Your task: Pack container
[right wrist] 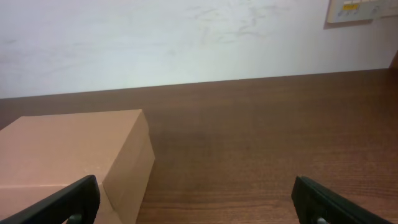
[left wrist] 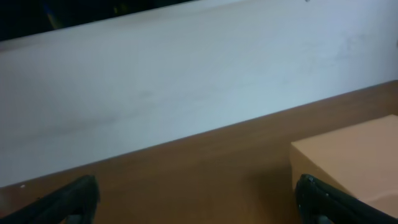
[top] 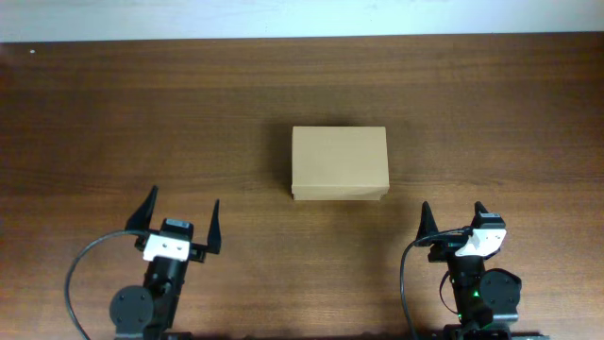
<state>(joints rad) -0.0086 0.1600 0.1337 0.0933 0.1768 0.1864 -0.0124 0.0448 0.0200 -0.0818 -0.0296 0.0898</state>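
Observation:
The container (top: 340, 163) is a plain tan cardboard box with its lid down, standing in the middle of the brown wooden table (top: 142, 123). My left gripper (top: 181, 215) is raised near the front left, open and empty, well short of the box. My right gripper (top: 451, 216) sits at the front right, also open with nothing between its fingers. In the left wrist view the container (left wrist: 354, 155) shows at the right edge, past the left gripper (left wrist: 199, 202). From the right wrist the container (right wrist: 74, 155) fills the lower left, and the right gripper (right wrist: 199, 199) frames bare table.
A pale wall (right wrist: 186, 37) runs behind the table's far edge. A small wall plate (right wrist: 351, 9) shows at the upper right of the right wrist view. Black cables (top: 80, 269) loop beside each arm base at the front edge.

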